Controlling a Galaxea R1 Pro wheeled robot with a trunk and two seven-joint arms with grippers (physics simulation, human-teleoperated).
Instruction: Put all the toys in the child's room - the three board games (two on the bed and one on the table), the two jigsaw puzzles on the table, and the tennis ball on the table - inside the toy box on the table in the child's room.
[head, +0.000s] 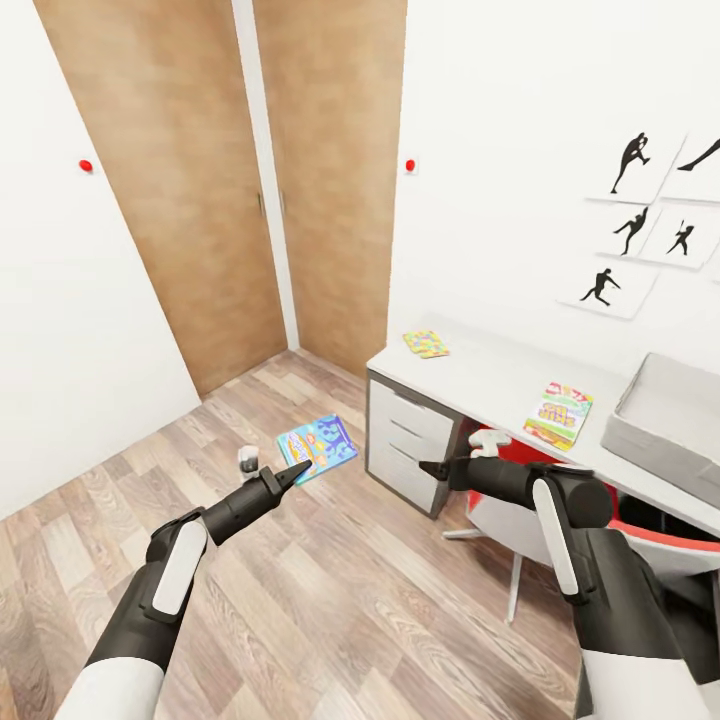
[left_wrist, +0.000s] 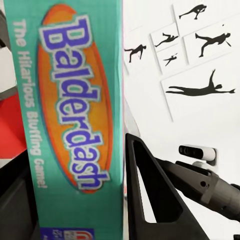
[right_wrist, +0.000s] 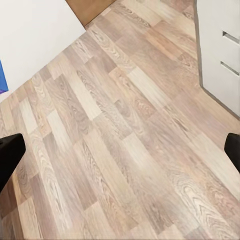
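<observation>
My left gripper (head: 297, 470) is shut on the blue cartoon board game (head: 318, 446) and holds it above the wood floor, left of the table. In the left wrist view its teal "Balderdash" side (left_wrist: 75, 110) stands against one dark finger (left_wrist: 150, 200). My right gripper (head: 430, 468) is open and holds nothing, in front of the drawers, and its wrist view looks down on bare floor. On the table (head: 480, 370) lie one jigsaw puzzle (head: 426, 344) and the green, white and red board game (head: 559, 413). The grey toy box (head: 665, 415) stands at the table's right end. The tennis ball and the bed are out of view.
White drawers (head: 405, 440) stand under the table's left end. A red and white chair (head: 520, 510) is tucked under it behind my right arm. Wooden wardrobe doors (head: 200, 200) close the far corner. Open wood floor (head: 330, 590) lies ahead.
</observation>
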